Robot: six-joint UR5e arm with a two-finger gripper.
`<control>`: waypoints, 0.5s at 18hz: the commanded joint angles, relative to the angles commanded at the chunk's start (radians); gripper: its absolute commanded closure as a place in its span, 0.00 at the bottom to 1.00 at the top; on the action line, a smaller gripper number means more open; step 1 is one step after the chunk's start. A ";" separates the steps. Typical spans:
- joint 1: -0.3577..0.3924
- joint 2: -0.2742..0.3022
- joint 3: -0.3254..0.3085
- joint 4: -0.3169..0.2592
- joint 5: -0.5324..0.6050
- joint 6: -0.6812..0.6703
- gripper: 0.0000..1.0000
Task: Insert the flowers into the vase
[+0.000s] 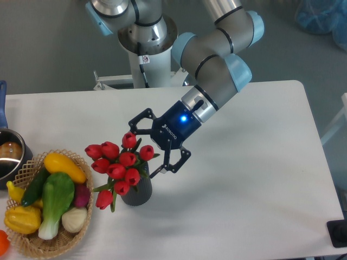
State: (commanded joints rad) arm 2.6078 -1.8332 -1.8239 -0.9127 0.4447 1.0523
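Flowers [120,165]: red tulip bunch, stems down in the mouth of the vase [137,190], heads fanned above the rim and leaning toward the wicker basket [40,242]. One bud hangs low on the basket side, outside the rim, beside the vase wall.

Fixed camera, only view:
- My gripper [156,146] sits just up and to the right of the bunch, with my arm reaching in from the base at the top of the frame.
- Jaws spread wide. One finger reaches out above the topmost bud, the other angles down toward the vase rim. Nothing is clamped between them. The nearest buds lie right at the fingers; I cannot tell whether they touch.
- Vase stands upright on the white table [260,179], close to the basket of toy vegetables [51,197] but apart from it. Metal pot [8,157] at the far left edge, out of play.

Key relation: the bunch lies down and left of my claw. Its long axis runs roughly vertical through the vase, with the heads tipped leftward, away from me. My fingers bracket the upper right side of the heads.

Judgement: the stems look seated, so insertion seems done or nearly so. A retreat would best go up and right, along my own approach line, away from the buds. Risk is a fingertip snagging a bud or leaf and dragging the bunch or tipping the vase.
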 joint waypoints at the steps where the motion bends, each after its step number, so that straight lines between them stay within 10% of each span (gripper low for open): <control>1: 0.005 0.009 -0.003 -0.002 0.021 0.000 0.00; 9: 0.005 0.084 -0.017 -0.003 0.326 0.000 0.00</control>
State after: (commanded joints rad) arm 2.6124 -1.7488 -1.8408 -0.9158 0.7711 1.0523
